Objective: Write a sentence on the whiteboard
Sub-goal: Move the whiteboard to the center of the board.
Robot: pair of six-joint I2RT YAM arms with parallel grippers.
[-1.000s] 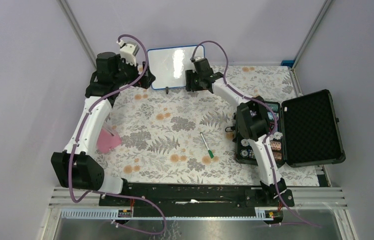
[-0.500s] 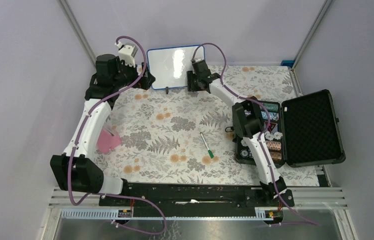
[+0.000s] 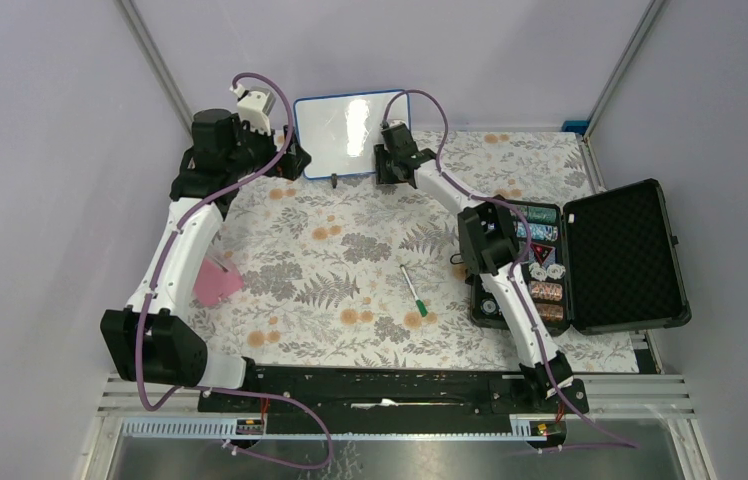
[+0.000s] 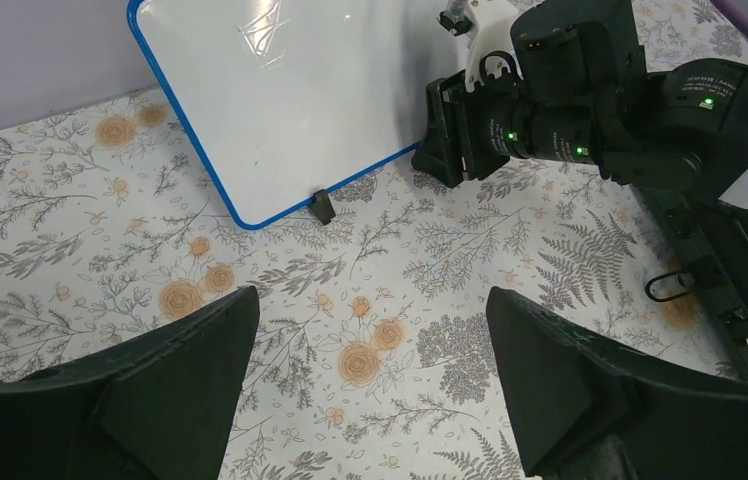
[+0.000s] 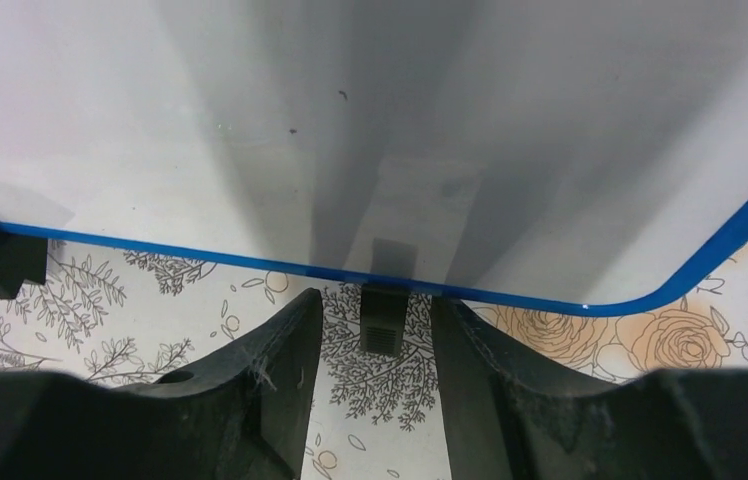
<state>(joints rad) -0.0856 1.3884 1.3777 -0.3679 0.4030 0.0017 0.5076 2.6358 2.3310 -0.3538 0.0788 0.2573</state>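
The whiteboard (image 3: 350, 135) leans upright at the back of the table, blue-framed, on little black feet. Its face (image 4: 280, 100) shows only glare and a few specks, and the sentence is not in view. My right gripper (image 3: 387, 166) is low at the board's bottom right edge. Its fingers stand partly closed on either side of one black foot (image 5: 382, 322), with a gap on each side. The right gripper (image 5: 378, 306) holds nothing. My left gripper (image 4: 370, 340) hangs wide open over the floral cloth, left of the board (image 5: 350, 130), empty. A green-capped marker (image 3: 413, 292) lies mid-table.
An open black foam-lined case (image 3: 620, 255) with stacked chips (image 3: 540, 290) sits at the right, beside the right arm. A pink cloth (image 3: 215, 280) lies near the left arm. The enclosure's walls stand close behind the board.
The right gripper has edged left and closer to the board's bottom edge, and its jaws have narrowed round the foot. The left arm has barely moved.
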